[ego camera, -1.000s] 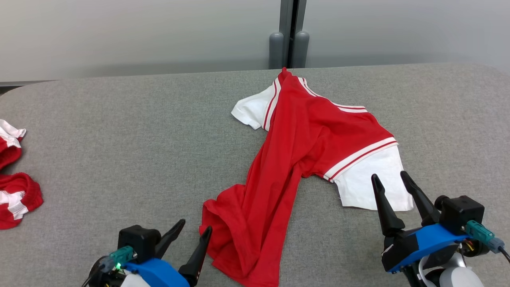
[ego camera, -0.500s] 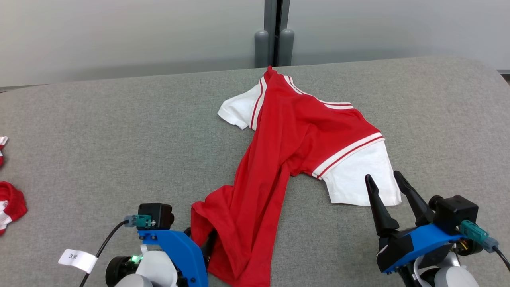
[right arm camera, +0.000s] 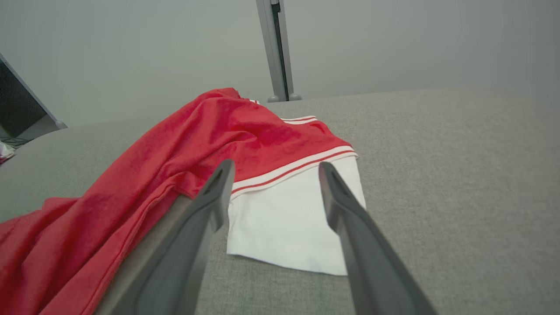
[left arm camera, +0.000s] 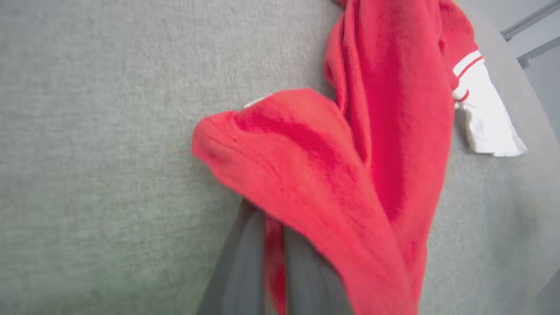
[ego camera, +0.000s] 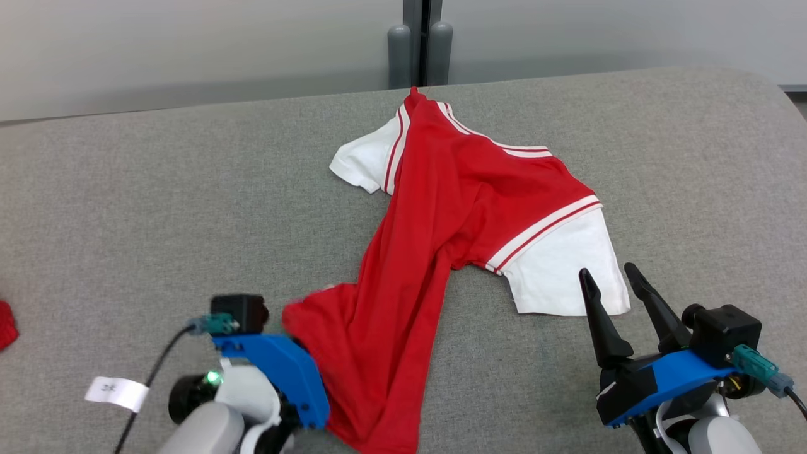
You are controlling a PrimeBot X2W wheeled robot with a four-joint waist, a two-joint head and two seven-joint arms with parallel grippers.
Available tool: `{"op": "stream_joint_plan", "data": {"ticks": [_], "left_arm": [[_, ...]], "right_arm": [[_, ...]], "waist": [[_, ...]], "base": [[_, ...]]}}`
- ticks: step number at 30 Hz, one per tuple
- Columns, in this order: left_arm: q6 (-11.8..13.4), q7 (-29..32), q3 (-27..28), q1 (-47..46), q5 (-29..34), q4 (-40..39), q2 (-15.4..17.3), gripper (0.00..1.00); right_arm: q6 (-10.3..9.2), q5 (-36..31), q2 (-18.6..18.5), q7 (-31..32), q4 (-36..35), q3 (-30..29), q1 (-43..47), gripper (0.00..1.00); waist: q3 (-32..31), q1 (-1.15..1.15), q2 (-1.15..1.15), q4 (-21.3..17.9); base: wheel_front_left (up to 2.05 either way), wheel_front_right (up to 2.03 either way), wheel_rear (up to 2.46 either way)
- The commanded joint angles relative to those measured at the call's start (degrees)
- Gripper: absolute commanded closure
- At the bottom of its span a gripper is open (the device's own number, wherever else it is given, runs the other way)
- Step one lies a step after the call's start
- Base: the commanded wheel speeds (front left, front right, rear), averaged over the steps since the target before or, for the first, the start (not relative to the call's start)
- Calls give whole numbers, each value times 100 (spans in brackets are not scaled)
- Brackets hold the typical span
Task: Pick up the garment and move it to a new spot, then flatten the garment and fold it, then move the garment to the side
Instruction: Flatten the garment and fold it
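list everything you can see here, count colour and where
garment: one, red with white striped sleeves, crumpled mid-table
table: one, grey fabric top, under everything
cloth scrap: one, red, table's far left
posts: two, grey, behind the table's far edge
label: one, white, on the left arm's cable
left gripper: one, dark fingers, shut on the garment's near hem
right gripper: one, dark fingers, open, near the white sleeve

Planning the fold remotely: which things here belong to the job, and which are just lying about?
Job: red-and-white shirt; left tool, shut on its hem; right tool, open by the white sleeve.
Lying about: red cloth at far left; paper tag.
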Motion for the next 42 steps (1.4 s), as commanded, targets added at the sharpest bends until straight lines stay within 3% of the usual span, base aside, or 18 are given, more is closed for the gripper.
{"op": "stream_joint_plan", "data": {"ticks": [1,6,10,19,28,34,35,36,37,42], "left_arm": [[-38,-244,128,-221,78,40,-7,100],[-145,-1030,492,-681,232,401,27,100],[-294,-1277,696,-1140,249,870,133,100],[-554,-1698,928,-2367,664,1786,768,100],[-794,-2053,978,-2965,908,2317,1235,100],[-734,-2581,930,-3103,1113,2528,1159,100],[-790,-2598,879,-3045,1077,2656,1046,35],[-790,-2598,879,-3045,1077,2656,1046,35],[-810,-2621,854,-3013,1052,2714,987,0],[-926,-2918,680,-2673,1057,2912,677,0]], "right_arm": [[3,23,-4,-33,-12,-13,-59,0],[3,51,-5,-68,17,-10,-135,0],[3,39,-5,-55,13,4,-217,0],[3,75,-5,-132,37,114,-376,0],[3,178,-4,-276,170,193,-485,0],[3,149,-4,-306,248,159,-521,0],[3,154,-5,-301,272,168,-524,0],[3,154,-5,-301,272,168,-524,0],[3,153,-5,-300,283,163,-526,0],[3,121,-6,-265,341,139,-505,0]], "waist": [[49,0,0,-11],[160,0,0,-51],[264,0,0,-119],[563,0,0,-479],[778,0,0,-754],[757,0,0,-695],[714,0,0,-638],[714,0,0,-638],[681,0,0,-602],[456,0,0,-444]], "base": [[0,0,0],[0,0,0],[0,0,0],[0,0,0],[0,0,0],[0,0,0],[0,0,0],[0,0,0],[0,0,0],[0,0,0]]}}
